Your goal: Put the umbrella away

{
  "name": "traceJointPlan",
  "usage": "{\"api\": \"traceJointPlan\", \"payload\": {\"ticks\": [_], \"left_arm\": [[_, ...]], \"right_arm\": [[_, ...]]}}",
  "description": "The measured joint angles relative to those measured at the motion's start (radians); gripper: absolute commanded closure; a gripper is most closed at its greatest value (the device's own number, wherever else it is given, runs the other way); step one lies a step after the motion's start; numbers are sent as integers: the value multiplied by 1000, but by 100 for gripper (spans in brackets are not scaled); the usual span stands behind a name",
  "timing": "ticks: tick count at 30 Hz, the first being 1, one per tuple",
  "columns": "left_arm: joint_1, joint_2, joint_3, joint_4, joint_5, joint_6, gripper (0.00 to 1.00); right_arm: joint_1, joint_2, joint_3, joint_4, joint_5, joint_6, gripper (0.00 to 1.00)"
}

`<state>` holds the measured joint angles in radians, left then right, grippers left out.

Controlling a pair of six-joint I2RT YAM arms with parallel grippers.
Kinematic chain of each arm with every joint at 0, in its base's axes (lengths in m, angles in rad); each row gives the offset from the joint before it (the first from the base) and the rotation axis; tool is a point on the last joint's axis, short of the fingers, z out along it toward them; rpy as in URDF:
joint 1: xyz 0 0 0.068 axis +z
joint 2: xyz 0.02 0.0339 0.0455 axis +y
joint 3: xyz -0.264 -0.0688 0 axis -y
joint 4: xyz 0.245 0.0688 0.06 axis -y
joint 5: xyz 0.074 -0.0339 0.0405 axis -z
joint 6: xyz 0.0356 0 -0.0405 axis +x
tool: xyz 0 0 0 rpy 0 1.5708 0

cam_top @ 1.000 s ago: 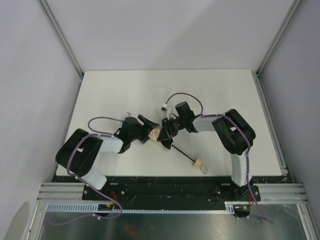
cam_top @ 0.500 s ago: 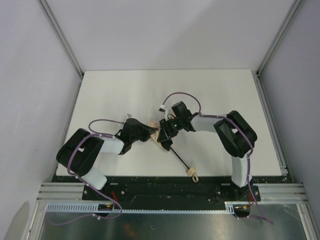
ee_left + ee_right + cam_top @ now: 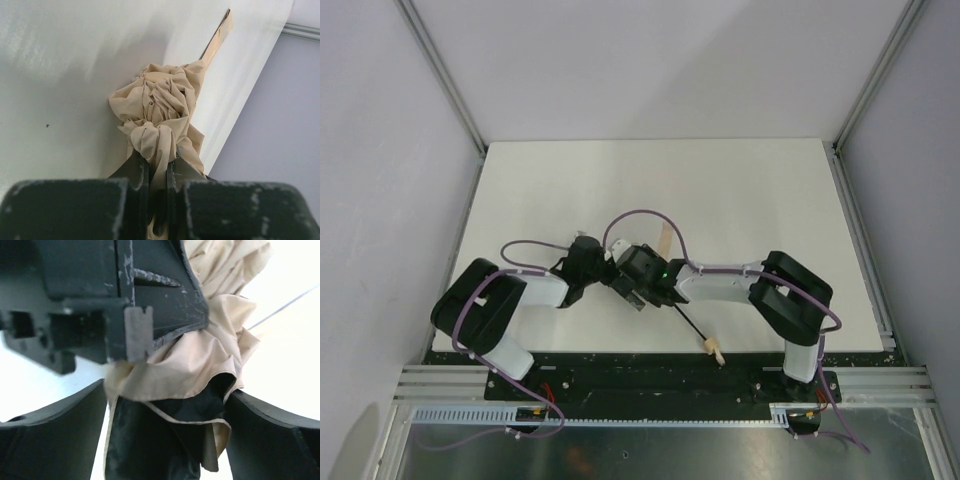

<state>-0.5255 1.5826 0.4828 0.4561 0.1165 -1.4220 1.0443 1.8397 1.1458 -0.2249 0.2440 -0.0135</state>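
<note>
The left gripper (image 3: 156, 167) is pressed together on the umbrella (image 3: 160, 110). Its two black fingers (image 3: 139, 167) pinch a twisted knot of the tan fabric between their tips, and the rest of the crumpled cloth bulges out beyond them and rests on the white table (image 3: 750, 190). A flat tan strip (image 3: 220, 35) runs from the bundle away across the table.

The right gripper (image 3: 167, 390) is spread wide. Its fingers (image 3: 55, 432) stand on either side of the same bundle, with the tan folds and a dark inner part of the umbrella in the gap between them. Whether the fingers actually touch the cloth cannot be told. The left gripper's black body sits just above the fabric in the right wrist view.

From above, the two grippers meet near the front middle of the table, and they cover the fabric bundle. The thin black shaft (image 3: 688, 325) slants out from under the right gripper toward the near edge and ends in the small tan handle (image 3: 712, 347), which lies at the front of the table.
</note>
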Motion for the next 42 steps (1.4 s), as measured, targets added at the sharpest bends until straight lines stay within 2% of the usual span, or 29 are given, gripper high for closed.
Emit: {"api": "traceJointPlan", "payload": {"ticks": [2,5,7,8,9,11,13,16,20,25,30,36,38,39,40,42], "left_arm": [[0,-4,8,-25,0,-5,100],[0,-16,22,-69,-3,-12,100],[0,-19,35,-95,-13,-19,98],[2,-21,40,-104,-16,-19,90],[2,-26,43,-113,-24,-22,77],[2,-31,51,-129,-42,-16,44],[3,-35,50,-135,-47,9,25],[6,-39,37,-137,-52,14,15],[11,-53,31,-122,-50,21,11],[-5,-35,27,-85,-26,34,15],[-15,14,28,-15,8,33,27],[-18,31,28,5,11,30,63],[-18,30,27,3,10,25,78],[-18,30,26,2,10,24,85],[-18,29,25,2,10,23,90],[-19,25,21,1,9,29,97]], "right_arm": [[22,22,0,10,88,-14,29],[31,51,9,39,189,-8,61],[29,61,10,54,199,-11,82],[31,63,10,63,211,-11,91],[27,63,6,75,211,-12,95],[15,61,-4,99,189,-29,99],[-15,42,-26,128,121,-42,100],[-83,20,-43,162,-33,-37,100],[-187,12,-57,199,-284,-15,100],[-296,20,-72,223,-587,24,100],[-369,63,-84,274,-844,93,100],[-414,116,-84,333,-990,162,100],[-419,125,-84,343,-1009,177,100],[-420,128,-84,345,-1014,182,97],[-421,130,-84,346,-1017,186,89],[-421,130,-84,343,-1017,194,68]]}}
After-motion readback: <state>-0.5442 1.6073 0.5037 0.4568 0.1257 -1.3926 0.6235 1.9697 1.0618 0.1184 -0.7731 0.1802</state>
